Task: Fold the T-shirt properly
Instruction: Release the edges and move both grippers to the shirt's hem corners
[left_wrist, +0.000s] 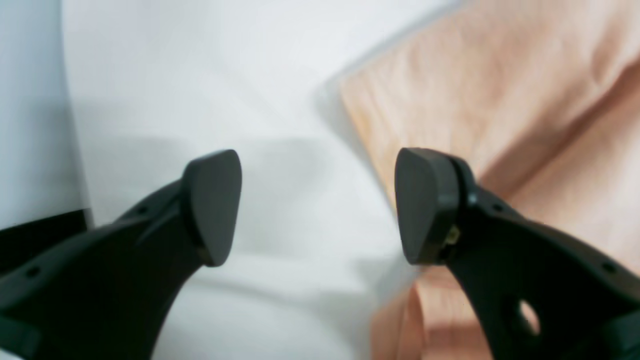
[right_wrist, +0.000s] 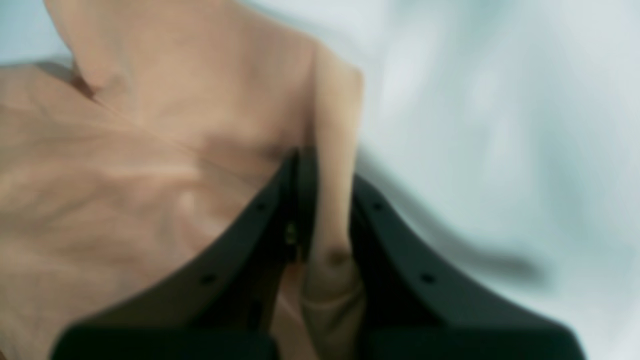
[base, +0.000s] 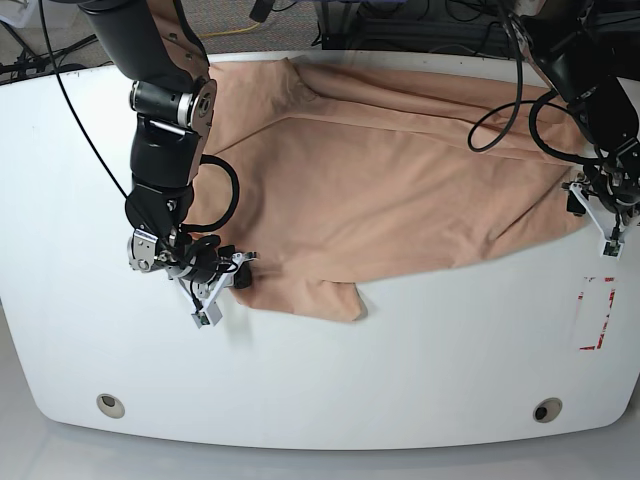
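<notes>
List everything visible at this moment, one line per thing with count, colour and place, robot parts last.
Peach short-sleeved knit T-shirt: one, peach, spread over the far half of the table, partly folded.
White round-cornered table: one, white, fills the base view.
Round metal fittings: two, silver, in the table's near corners.
Red-outlined marking: one, red and white, on the table's near right in the base view.
Cables: several, black, trailing from both arms.
Right gripper: one, black, shut on the T-shirt's edge, base-view left.
Left gripper: one, black, open beside the shirt's edge, base-view right.
</notes>
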